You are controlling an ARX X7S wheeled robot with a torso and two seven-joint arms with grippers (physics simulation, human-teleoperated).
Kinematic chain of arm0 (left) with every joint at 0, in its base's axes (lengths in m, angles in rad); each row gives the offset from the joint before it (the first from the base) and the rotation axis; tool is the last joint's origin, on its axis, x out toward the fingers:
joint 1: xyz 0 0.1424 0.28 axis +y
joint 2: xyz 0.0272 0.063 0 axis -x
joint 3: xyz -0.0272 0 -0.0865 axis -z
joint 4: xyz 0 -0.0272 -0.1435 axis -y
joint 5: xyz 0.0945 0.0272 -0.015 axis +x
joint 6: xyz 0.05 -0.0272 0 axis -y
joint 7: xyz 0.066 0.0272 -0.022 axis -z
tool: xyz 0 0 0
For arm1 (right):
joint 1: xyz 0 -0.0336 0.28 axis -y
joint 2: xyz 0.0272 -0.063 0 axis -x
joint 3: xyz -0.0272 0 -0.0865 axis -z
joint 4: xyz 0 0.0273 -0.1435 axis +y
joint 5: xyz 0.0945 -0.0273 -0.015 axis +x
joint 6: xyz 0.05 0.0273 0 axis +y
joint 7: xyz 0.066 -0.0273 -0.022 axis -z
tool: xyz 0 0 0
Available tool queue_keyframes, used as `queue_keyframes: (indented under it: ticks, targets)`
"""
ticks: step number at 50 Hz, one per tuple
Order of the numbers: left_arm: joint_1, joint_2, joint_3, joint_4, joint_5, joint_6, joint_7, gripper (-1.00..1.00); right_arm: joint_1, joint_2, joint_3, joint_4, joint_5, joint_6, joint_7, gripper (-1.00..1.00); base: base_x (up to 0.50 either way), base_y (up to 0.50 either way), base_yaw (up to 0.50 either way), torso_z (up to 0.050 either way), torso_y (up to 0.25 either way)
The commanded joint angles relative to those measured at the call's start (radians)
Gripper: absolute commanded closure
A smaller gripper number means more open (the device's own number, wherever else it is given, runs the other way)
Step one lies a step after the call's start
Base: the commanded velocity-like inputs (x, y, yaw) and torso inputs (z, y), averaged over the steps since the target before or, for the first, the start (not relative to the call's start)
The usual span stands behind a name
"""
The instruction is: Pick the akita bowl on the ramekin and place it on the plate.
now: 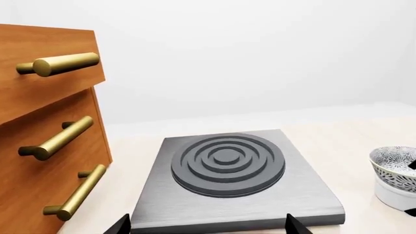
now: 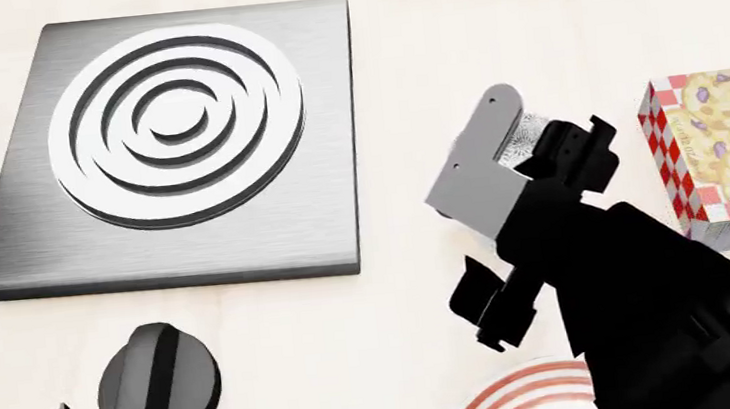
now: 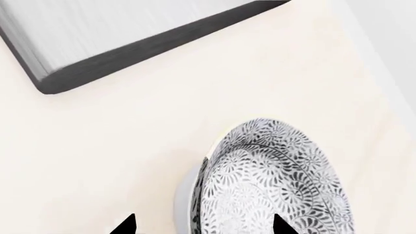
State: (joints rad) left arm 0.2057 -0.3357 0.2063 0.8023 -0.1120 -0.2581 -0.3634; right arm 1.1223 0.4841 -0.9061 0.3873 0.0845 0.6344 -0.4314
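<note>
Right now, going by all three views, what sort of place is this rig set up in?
Likely a simulated kitchen counter. A flat stove burner sits on the pale countertop, a wooden drawer cabinet with brass handles stands beside it, and tableware is out: a speckled akita bowl and a red-ringed plate.

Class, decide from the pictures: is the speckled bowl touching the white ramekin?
Touching. The left wrist view shows the akita bowl sitting in the top of the ramekin, with no gap between them.

counter (image 2: 457, 45) pale cream | on it: grey stove plate (image 2: 172, 148), cookie box (image 2: 722, 160), red-ringed plate (image 2: 525, 400), ramekin (image 1: 396, 195)
</note>
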Motion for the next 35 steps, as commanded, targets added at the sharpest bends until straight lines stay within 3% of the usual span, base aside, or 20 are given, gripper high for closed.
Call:
queue_keyframes:
  ticks: [1, 26, 35]
  targets:
    - [-0.001, -0.005, 0.003, -0.001, -0.003, 0.001, -0.005, -1.0, -0.003, -0.005, 0.005, 0.025, 0.0, -0.016, 0.01, 1.0, 0.0, 0.0, 0.0, 0.0, 0.0]
    - [-0.011, -0.01, 0.009, -0.014, -0.015, -0.007, -0.016, -1.0, -0.013, 0.028, -0.015, -0.038, -0.008, 0.0, -0.003, 1.0, 0.0, 0.0, 0.0, 0.0, 0.0]
    - [-0.013, -0.01, 0.02, -0.022, -0.013, -0.005, -0.019, -1.0, 0.014, 0.085, 0.002, -0.177, -0.006, 0.074, -0.012, 1.0, 0.0, 0.0, 0.0, 0.0, 0.0]
